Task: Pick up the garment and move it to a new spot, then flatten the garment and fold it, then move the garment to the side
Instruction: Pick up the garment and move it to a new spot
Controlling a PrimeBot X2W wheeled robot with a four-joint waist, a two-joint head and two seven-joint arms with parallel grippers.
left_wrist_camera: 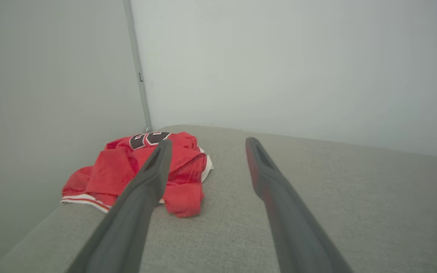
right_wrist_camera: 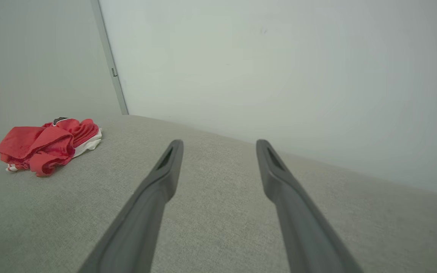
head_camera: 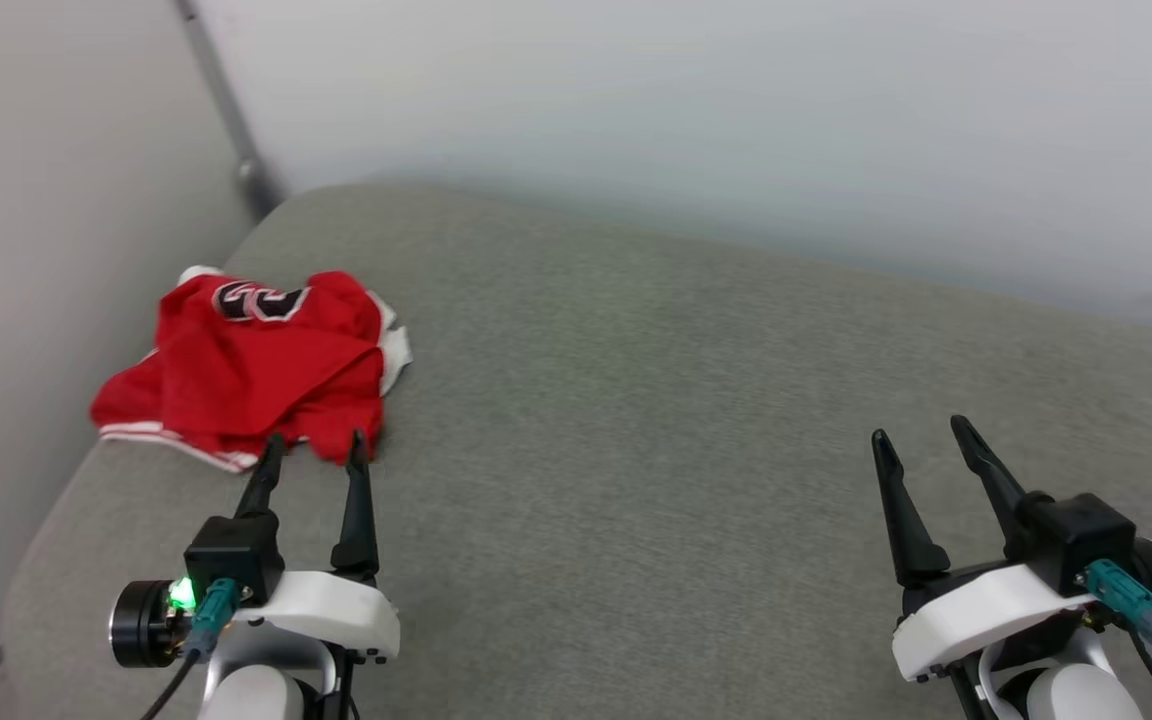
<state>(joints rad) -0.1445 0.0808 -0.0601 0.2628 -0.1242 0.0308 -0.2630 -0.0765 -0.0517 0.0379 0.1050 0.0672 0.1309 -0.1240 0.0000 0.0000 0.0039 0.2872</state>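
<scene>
Red and crumpled, your garment [head_camera: 246,370] lies heaped at the far left corner of the grey fabric surface [head_camera: 636,400], beside the wall [head_camera: 36,200]. Your left gripper [head_camera: 316,438] points at its near edge, jaws wide and empty; your right gripper [head_camera: 918,428] sits well apart, jaws equally wide.

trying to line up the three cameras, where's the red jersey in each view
head view: the red jersey lies at left centre, just ahead of the left hand.
left wrist view: the red jersey is left of centre, partly behind one finger.
right wrist view: the red jersey is at the far left, mid-height.
shared landmark: the grey corner strip rises behind it in all three.
</scene>
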